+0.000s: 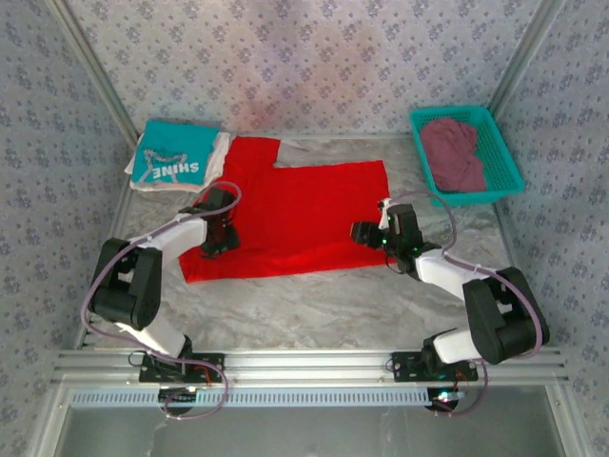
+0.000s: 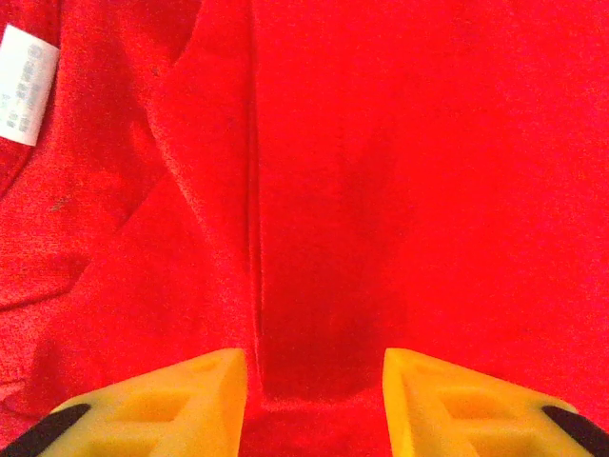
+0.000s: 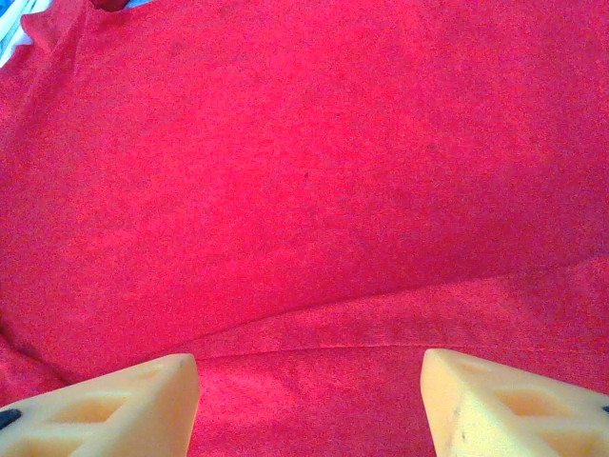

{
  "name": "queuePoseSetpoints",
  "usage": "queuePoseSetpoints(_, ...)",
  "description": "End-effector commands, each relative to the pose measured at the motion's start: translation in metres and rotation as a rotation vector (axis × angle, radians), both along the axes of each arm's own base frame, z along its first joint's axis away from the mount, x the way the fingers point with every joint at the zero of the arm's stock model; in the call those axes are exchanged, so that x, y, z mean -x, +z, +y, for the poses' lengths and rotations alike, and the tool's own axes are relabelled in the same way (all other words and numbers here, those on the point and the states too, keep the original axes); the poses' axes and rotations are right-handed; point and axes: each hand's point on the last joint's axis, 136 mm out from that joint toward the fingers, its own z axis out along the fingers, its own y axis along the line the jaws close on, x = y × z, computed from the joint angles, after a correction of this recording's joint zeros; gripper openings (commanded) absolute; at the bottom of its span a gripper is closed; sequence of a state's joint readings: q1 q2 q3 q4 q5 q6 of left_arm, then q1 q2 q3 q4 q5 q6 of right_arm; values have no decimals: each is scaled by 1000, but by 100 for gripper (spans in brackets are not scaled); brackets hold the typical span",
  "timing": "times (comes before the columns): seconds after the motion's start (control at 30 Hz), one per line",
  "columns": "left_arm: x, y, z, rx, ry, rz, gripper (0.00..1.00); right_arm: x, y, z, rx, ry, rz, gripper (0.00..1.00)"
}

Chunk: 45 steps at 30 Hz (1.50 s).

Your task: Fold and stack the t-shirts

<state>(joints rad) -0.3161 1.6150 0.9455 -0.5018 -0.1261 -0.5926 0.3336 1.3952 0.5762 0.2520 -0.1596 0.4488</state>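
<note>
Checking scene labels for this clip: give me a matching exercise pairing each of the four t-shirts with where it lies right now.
Things:
1. red t-shirt
2. teal t-shirt
3. white t-shirt
4. maroon t-shirt

Places:
A. bunched in the basket, far right
B. spread across the middle of the table
C. folded, on top of the far-left stack
D. folded underneath the teal one

Pairs: 1-B; 2-C; 3-D; 4-A

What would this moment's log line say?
red t-shirt: spread out; left gripper: open, over it; right gripper: open, over it
</note>
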Motion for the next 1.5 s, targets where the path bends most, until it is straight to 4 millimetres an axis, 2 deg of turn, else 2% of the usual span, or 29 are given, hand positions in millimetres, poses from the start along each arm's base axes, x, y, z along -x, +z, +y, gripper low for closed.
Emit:
queuePoseSetpoints(0.0,-9,8,4,-34,6,-20,35,-5,6,2,-24,-1,5,65)
queuePoseSetpoints(0.23,-11,9,3,-33,-6,-31,7,-5,5,0,-38,-7,16,66)
queuePoseSetpoints(0.53,-8,13,5,-36,3,-43,0,-5,5,-2,-59,-12,27,66)
queuePoseSetpoints(0.7,-22,37,-1,-28,-8,-104,0,-6,3,-4,-61,-19,31,66)
queuePoseSetpoints(0.8,-39,56,-11,-22,-34,-166,0,-7,3,-6,-61,-25,33,66)
queuePoseSetpoints(0.93,-70,71,-24,-24,-73,-210,0,-7,3,-6,-65,-26,34,66)
queuePoseSetpoints(1.07,-110,77,-49,-29,-143,-234,0,-8,2,-6,-67,-27,34,66)
queuePoseSetpoints(1.17,-136,74,-65,-37,-192,-222,0,-8,0,-6,-63,-25,40,66)
queuePoseSetpoints(1.2,-143,72,-68,-44,-202,-212,5,-8,0,-6,-63,-24,40,66)
queuePoseSetpoints(1.27,-154,71,-75,-61,-233,-194,35,-8,-1,-6,-59,-23,43,66)
queuePoseSetpoints(1.33,-158,79,-80,-81,-263,-213,35,-8,0,-6,-55,-18,39,66)
queuePoseSetpoints(1.4,-155,97,-81,-106,-277,-269,35,-9,0,-6,-46,-15,37,66)
queuePoseSetpoints(1.47,-148,114,-75,-101,-260,-318,40,-9,1,-7,-39,-14,29,66)
